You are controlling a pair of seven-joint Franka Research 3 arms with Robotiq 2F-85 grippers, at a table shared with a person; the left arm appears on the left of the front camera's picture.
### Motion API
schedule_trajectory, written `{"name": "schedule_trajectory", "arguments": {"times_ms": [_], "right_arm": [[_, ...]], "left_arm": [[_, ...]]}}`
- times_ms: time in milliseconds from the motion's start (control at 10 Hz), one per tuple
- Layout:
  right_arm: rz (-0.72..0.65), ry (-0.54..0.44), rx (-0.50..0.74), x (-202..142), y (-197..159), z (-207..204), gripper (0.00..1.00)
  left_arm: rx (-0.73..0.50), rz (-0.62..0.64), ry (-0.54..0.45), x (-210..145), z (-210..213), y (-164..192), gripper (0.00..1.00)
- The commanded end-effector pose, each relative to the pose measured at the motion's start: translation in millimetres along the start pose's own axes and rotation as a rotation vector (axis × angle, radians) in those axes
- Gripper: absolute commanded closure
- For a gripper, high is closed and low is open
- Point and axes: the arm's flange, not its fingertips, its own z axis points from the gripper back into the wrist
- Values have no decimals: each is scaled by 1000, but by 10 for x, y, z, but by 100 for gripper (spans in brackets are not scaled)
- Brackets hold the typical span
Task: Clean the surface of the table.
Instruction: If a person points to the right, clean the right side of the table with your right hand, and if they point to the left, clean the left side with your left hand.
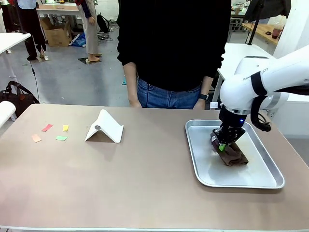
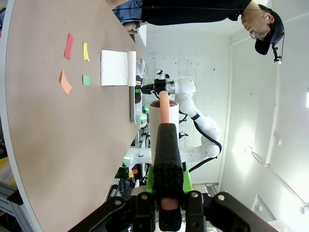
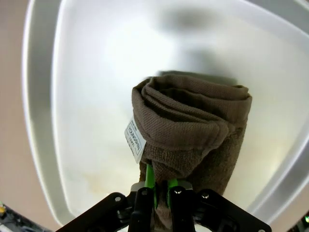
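On the bench (image 1: 145,183), a tray (image 1: 195,159) sits at the right with a cloth (image 1: 235,155) in it, and the right claw (image 1: 223,145) pinches that cloth. Left of middle stands a folded card (image 1: 107,126), and paper scraps (image 1: 47,127) lie farther left. A person (image 1: 169,48) stands behind the far edge.

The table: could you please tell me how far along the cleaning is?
Done: nothing visibly. In hand: the right tool is shut on the brown cloth in the metal tray; the left tool grips a black handle. Left: four paper scraps lie on the table.
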Motion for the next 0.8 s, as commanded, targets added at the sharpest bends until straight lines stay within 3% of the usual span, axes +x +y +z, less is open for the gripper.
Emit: {"name": "schedule_trajectory", "arguments": {"times_ms": [0,300,700], "right_arm": [[-66,43,-23,-148,-264,-31,90],[-144,18,29,-240,-597,40,90],[-145,-11,110,-306,-652,53,90]], "left_arm": [[-19,-20,0,-23,19,-52,100],[-19,-20,0,-23,19,-52,100],[-19,-20,0,-23,19,-52,100]]}}
